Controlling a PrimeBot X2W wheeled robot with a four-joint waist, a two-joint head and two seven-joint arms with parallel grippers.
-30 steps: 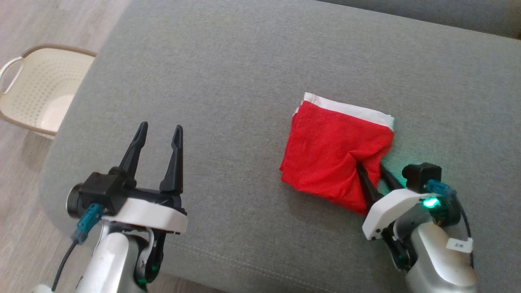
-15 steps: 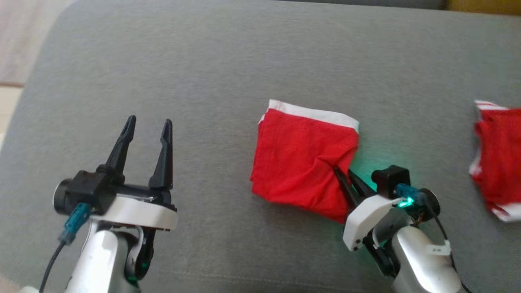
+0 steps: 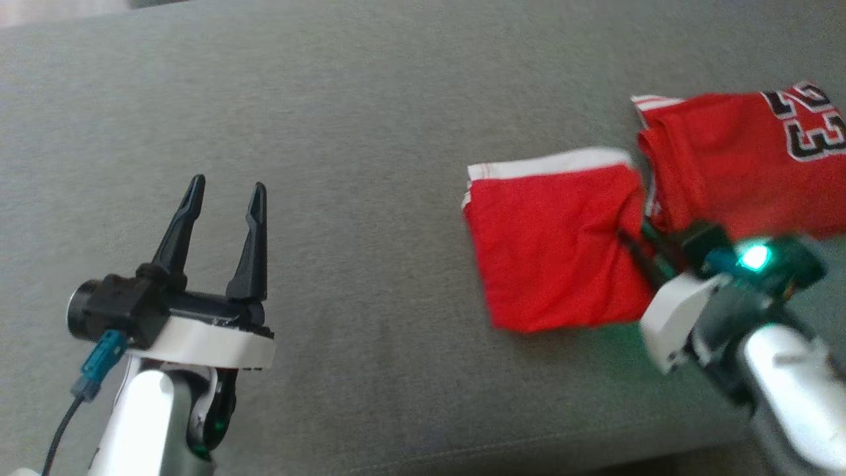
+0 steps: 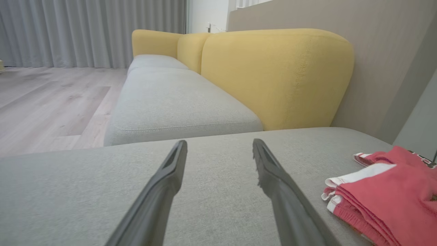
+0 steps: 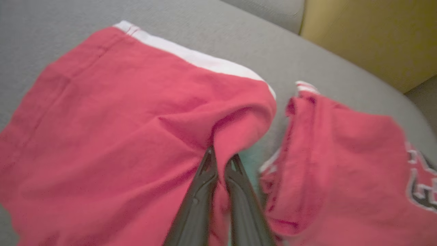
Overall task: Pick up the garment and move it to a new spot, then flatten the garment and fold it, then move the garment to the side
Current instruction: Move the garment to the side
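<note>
The garment (image 3: 548, 251) is a folded red piece with a white band along its far edge, lying on the grey sofa cushion (image 3: 370, 132). My right gripper (image 3: 633, 239) is shut on a pinched fold at its right edge, and the cloth bunches up around the tips. The right wrist view shows the two fingers of the right gripper (image 5: 221, 158) closed together on the garment (image 5: 119, 130). Well to the left, my left gripper (image 3: 226, 188) hovers open and empty above bare cushion. In the left wrist view the left gripper (image 4: 218, 147) is open, with the garment (image 4: 385, 194) at the right.
A second red jersey (image 3: 727, 172) with black and white numbers lies right beside the garment, almost touching it, and also appears as a jersey (image 5: 341, 164) in the right wrist view. A yellow backrest (image 4: 273, 68) rises behind the cushion. The wooden floor (image 4: 51, 99) is beyond the sofa.
The right gripper closed on the garment's right edge and dragged it right, up against the numbered jersey. The head camera turned right. The left gripper stayed open.
</note>
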